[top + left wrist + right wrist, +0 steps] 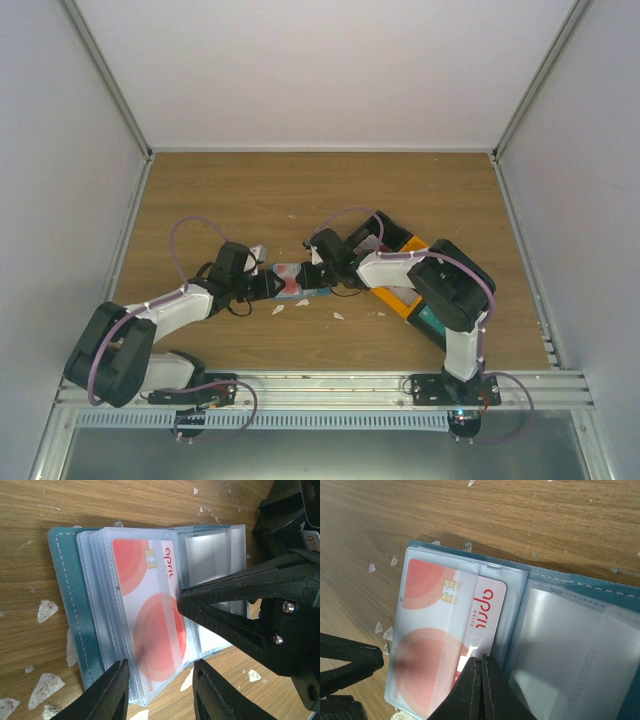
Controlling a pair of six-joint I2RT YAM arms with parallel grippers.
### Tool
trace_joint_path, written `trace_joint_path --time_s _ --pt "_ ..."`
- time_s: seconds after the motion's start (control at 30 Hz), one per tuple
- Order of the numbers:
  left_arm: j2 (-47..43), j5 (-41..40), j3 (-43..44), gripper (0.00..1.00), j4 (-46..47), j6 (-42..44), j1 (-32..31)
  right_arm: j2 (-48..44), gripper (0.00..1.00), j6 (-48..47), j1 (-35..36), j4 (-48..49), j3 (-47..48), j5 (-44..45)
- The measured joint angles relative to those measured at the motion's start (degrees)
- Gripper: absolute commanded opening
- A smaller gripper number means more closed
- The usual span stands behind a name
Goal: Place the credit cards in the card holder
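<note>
Credit card [487, 610] thin, stiff, slick: best pushed on its bare end by right gripper [481, 680], tips pressed together; left gripper [160, 692] spread astride card holder [65, 595].

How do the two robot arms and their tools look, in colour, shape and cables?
The left arm and right arm have white links between bulky black joints; a thin purple cable loops along each. The left tool and right tool are matte black, with tapering wedge-shaped fingers. Silver screws show on the right one.
</note>
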Motion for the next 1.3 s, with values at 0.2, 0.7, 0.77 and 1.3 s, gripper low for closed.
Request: trace_joint_path --time_s 0.2,0.7,0.77,1.3 --pt "1.29 0.85 0.00 0.35 0.22 0.02 0.00 0.11 0.01 0.00 0.00 0.20 0.00 -0.02" --pt "2.56 3.76 0.00 0.28 2.43 0.28 0.24 0.22 0.00 0.02 0.00 0.46 0.00 -0.09" --pt "2.38 4.31 0.00 0.29 2.69 0.50 0.24 0.22 0.00 0.00 0.00 0.61 -0.02 -0.13" --pt "3.13 12.74 1.86 0.37 5.33 2.43 0.22 -5.25 0.12 -0.42 -0.20 1.97 -2.73 1.79"
